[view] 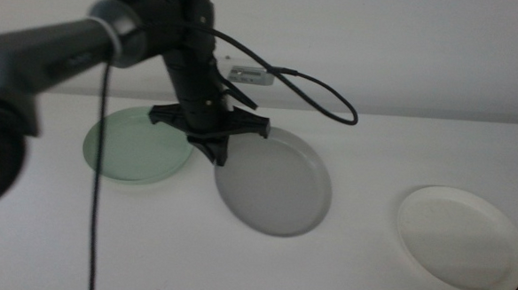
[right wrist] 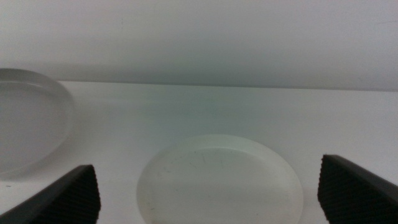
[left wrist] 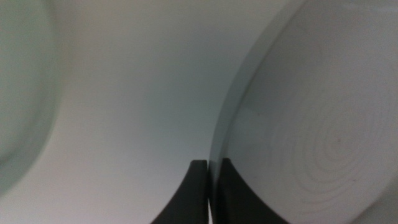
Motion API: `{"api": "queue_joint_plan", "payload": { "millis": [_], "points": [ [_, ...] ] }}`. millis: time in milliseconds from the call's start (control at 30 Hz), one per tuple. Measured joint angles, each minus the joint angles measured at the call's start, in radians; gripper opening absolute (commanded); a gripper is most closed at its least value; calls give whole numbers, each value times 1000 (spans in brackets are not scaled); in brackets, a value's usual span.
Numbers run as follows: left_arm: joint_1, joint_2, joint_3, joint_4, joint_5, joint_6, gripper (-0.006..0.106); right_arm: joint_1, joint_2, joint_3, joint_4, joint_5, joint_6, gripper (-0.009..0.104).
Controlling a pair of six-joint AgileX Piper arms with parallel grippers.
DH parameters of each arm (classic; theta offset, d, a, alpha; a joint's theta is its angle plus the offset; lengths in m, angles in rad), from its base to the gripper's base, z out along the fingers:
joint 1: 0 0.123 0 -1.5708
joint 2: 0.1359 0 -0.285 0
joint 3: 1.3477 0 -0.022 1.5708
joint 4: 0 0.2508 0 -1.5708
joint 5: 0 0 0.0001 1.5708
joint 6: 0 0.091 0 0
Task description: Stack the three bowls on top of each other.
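So far, in the middle view, nothing is stacked: the green bowl (view: pixel 138 146) lies toward the bench's (view: pixel 359 266) left edge, the grey bowl (view: pixel 273 185) just beside it at mid-bench, the white bowl (view: pixel 460 236) well apart toward the right edge. Up close, the left wrist view shows the left hand (left wrist: pixel 209 186) pinched together above the grey bowl's rim. Over in the right wrist view, the right hand (right wrist: pixel 208 193) waits spread wide, the white bowl just ahead of it.

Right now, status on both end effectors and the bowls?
Left end effector shut above grey bowl rim. Right end effector open, waiting before white bowl. Mint green bowl beside grey, unstacked.
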Motion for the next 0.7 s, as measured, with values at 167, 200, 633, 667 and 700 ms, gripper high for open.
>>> {"api": "queue_joint_plan", "payload": {
  "millis": [167, 200, 633, 667, 700],
  "points": [
    [-2, 101, -92, -9, 0, -10, -2, 0, 0, 0, 0, 0, 0, 93],
    [-2, 113, -100, -14, 0, -12, -2, 0, 0, 0, 0, 0, 0, 93],
    [-3, 189, -115, -34, -13, -15, 1, 0, 0, 0, 0, 0, 0, 93],
    [-3, 189, -115, -34, -16, -15, 3, 0, 0, 0, 0, 0, 0, 93],
    [-3, 189, -115, -34, -22, -10, 6, 0, 0, 0, 0, 0, 0, 93]
  ]
}}
